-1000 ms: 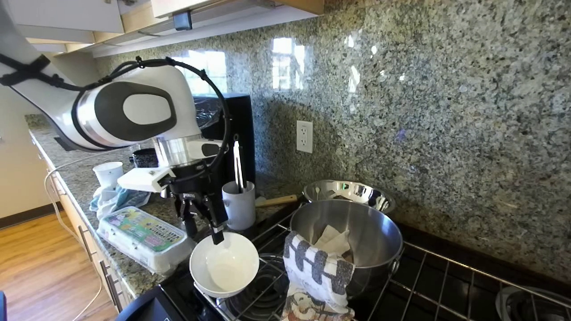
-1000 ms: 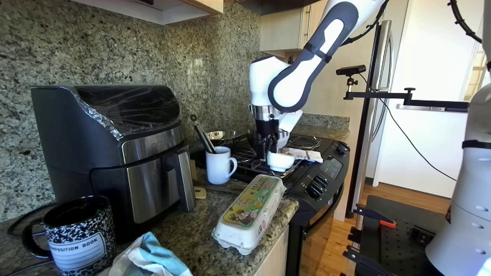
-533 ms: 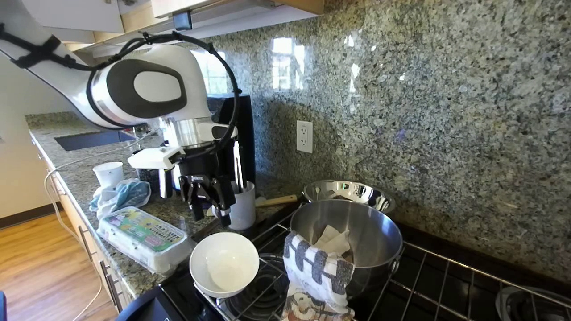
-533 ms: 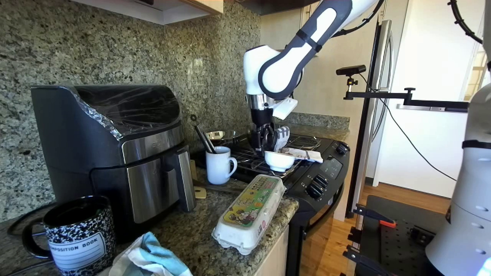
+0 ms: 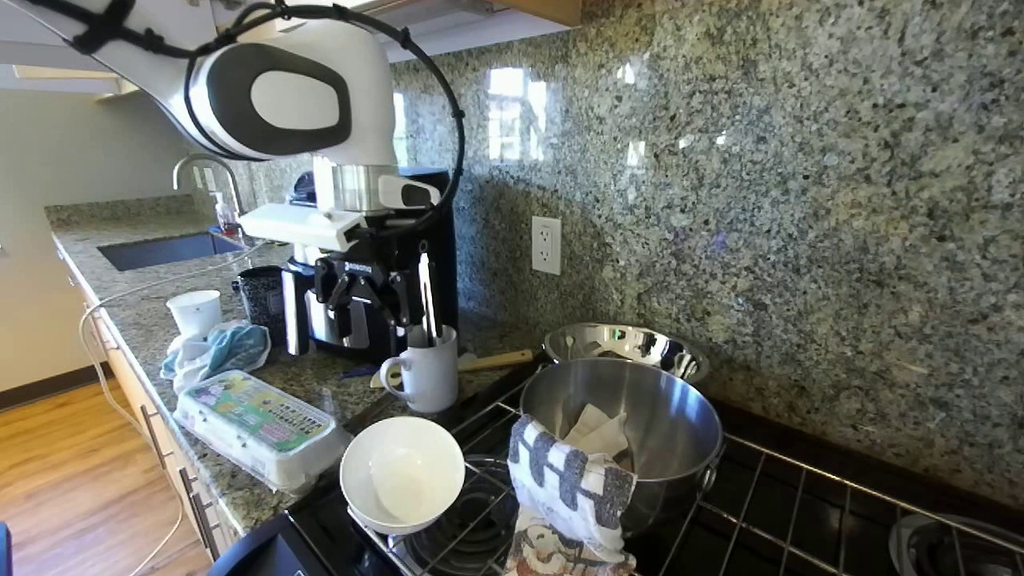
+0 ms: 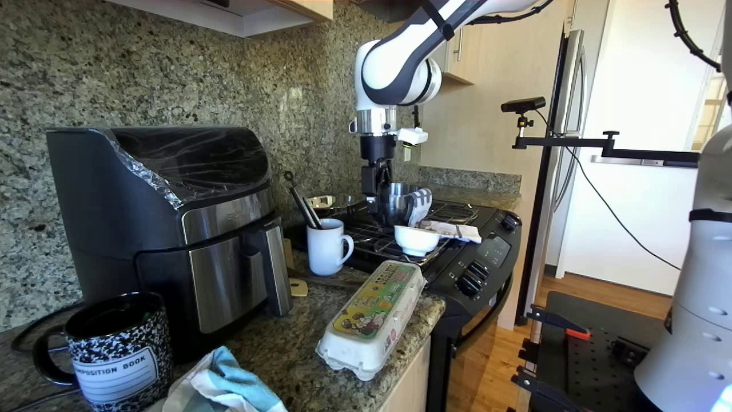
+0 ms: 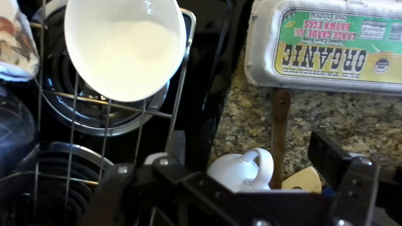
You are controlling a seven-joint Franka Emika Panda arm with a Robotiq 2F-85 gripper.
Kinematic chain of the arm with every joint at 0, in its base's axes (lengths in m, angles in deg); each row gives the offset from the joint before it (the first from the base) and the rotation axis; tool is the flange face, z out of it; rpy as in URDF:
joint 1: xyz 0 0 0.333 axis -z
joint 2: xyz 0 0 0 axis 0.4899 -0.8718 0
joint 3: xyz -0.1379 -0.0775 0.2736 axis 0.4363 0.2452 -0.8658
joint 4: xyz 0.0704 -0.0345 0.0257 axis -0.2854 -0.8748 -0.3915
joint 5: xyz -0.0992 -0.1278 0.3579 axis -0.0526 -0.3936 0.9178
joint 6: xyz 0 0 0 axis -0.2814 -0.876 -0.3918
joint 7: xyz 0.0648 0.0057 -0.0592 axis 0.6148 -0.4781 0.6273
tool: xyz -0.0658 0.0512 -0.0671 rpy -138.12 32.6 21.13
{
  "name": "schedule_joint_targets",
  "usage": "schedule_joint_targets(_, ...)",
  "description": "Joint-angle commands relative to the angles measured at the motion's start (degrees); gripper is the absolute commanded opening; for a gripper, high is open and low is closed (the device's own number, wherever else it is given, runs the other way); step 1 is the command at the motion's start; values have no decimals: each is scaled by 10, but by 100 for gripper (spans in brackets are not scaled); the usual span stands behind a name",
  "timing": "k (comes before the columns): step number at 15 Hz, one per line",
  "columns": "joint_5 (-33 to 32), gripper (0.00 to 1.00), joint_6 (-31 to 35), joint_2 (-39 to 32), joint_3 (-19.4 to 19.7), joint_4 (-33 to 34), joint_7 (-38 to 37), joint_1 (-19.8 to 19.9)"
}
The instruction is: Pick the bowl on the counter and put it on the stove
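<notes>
The white bowl [image 5: 402, 475] sits upright on the wire grate at the near corner of the stove [image 5: 768, 488]. It also shows in an exterior view [image 6: 417, 242] and in the wrist view [image 7: 125, 56]. My gripper [image 5: 371, 326] is open and empty, well above the bowl and apart from it. In the wrist view the two fingers [image 7: 251, 146] stand wide apart with nothing held between them. The granite counter [image 7: 241, 122] lies beside the stove.
A steel pot [image 5: 672, 424] with a patterned cloth [image 5: 572, 480] stands on the stove. A white mug [image 5: 432, 380] with tongs, an egg carton [image 6: 374, 315], an air fryer [image 6: 166, 217] and a speckled black mug [image 6: 117, 349] stand on the counter.
My gripper has risen up and away from the bowl, from fingers at its rim to well above it. The bowl has stayed in place on the grate.
</notes>
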Motion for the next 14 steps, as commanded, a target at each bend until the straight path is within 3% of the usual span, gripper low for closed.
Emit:
schedule_joint_targets(1,26,100,-42,1,-10,23,41,8)
schedule_joint_targets(14,14,100,-35,-1,-9,15,29,5)
